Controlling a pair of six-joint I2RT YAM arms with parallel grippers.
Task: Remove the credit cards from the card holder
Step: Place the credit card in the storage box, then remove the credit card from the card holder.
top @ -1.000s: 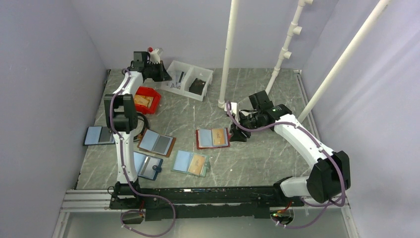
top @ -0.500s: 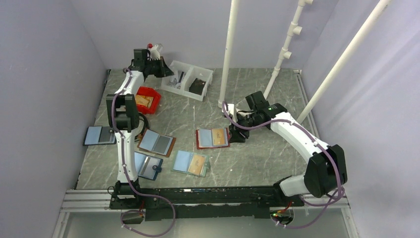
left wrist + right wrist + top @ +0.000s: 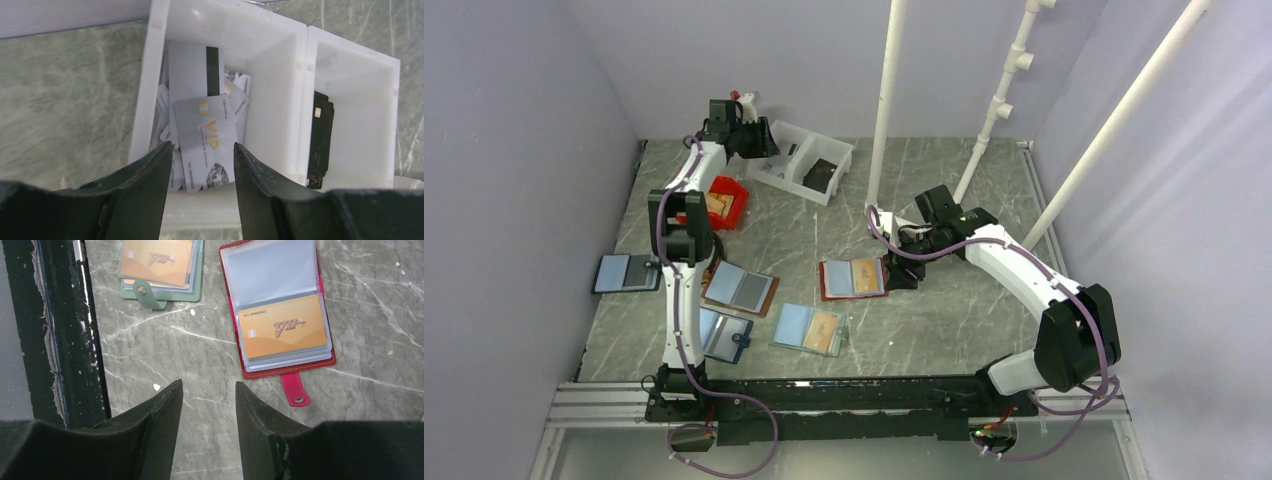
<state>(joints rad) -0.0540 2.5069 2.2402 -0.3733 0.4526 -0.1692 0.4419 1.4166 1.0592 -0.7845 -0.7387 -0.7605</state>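
1. Right gripper (image 3: 207, 390): jaws apart, nothing between them. It hangs over bare marble table (image 3: 380, 405), fingers pointing down at the surface.
2. Card holder (image 3: 287, 371) lies open and flat on the table, just ahead and to the right of the fingertips in the right wrist view, and not between them. In the top view it sits mid-table, with the right gripper (image 3: 902, 270) at its right edge. Cannot tell whether they touch.
3. Holder contents: an orange card (image 3: 282, 327) marked VIP sits in the clear pocket nearest the gripper. The other pocket shows pale grey. The pink-red snap tab (image 3: 294, 390) sticks out toward the gripper, flat on the table.
4. A green holder (image 3: 160, 265) with its own orange card lies further out, near the black rail (image 3: 65, 340), apart from the red one.
5. Left gripper (image 3: 201, 150): jaws apart, empty. It hovers above the left compartment of the white tray (image 3: 300, 100) at the back of the table.
6. The left compartment holds loose pale cards, with a silver VIP card (image 3: 205, 142) on top. The right compartment holds a stack of black cards lying flat on its floor.
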